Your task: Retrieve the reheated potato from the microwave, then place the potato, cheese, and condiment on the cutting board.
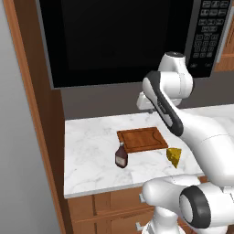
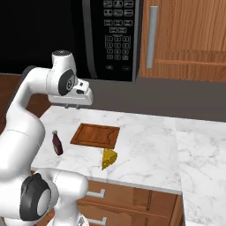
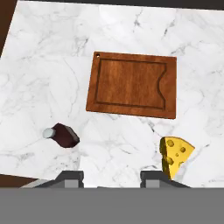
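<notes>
**Board bare, fingers up over the tabletop**

While the microwave [image 1: 121, 39] hangs above with its dark door closed, the fingers [image 2: 73, 106] hover high over the white marble tabletop [image 1: 91, 155], well apart from everything on it. Nothing sits between them; they are spread wide open. Cutting board [image 3: 132, 85] lies flat mid-tabletop, nothing on it. Condiment [image 1: 121, 156] stands upright just off the board's front left corner, apart from it. Cheese [image 2: 108, 158] rests near the tabletop's front edge, off the board's front right corner, not touching it. From the hand view, the bottle [image 3: 62, 134] and the wedge [image 3: 174, 154] flank the two finger tips [image 3: 70, 178]. Wooden cabinets [image 2: 185, 39] stand right of the microwave.
</notes>
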